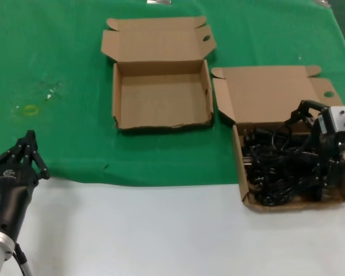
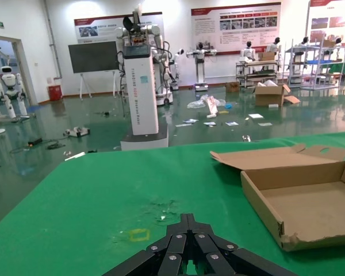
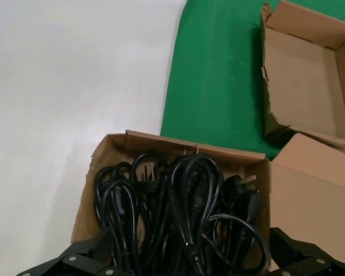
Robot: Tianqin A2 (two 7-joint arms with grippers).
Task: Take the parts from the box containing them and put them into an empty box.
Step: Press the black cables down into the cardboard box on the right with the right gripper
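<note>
The parts are a tangle of black power cables (image 1: 279,169) filling the open cardboard box (image 1: 239,164) at the right, on the edge of the green mat. My right gripper (image 1: 314,144) hangs over that box's right side, open, jaws spread wide above the cables (image 3: 178,207); nothing is held. The box's near wall (image 3: 161,144) shows in the right wrist view. The empty box (image 1: 161,98) lies open at the middle back, lid flap folded away. My left gripper (image 1: 30,138) rests shut at the lower left, far from both boxes; the left wrist view shows its tips (image 2: 187,218) together.
A green mat (image 1: 57,69) covers the far part of the table; bare white table (image 1: 132,230) lies in front. A small yellow mark (image 1: 30,109) is on the mat at left. The empty box (image 2: 310,201) lies off to the left gripper's side.
</note>
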